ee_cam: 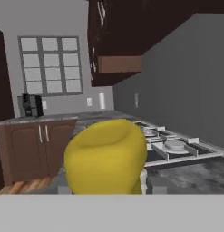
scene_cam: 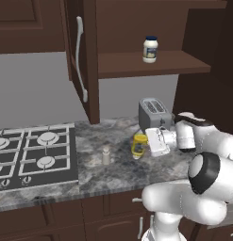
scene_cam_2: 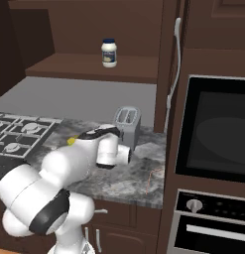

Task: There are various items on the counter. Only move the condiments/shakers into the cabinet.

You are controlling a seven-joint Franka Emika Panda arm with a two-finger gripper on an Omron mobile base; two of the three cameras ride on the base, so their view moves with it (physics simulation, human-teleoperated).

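The gripper (scene_cam: 145,144) is sitting around the yellow bottle (scene_cam: 139,145) on the counter (scene_cam: 113,169), seemingly clamping it (fingertips hidden). The grey shaker (scene_cam: 106,156) is standing just left; the white jar (scene_cam: 150,49) is resting on the cabinet (scene_cam: 151,66) shelf, above the toaster (scene_cam: 154,113).

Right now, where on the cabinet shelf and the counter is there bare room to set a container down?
The cabinet shelf is bare on both sides of the white jar. On the counter, the front strip between the stovetop and the small shaker is free. It is crowded around the toaster, where the gripper is at the yellow bottle.
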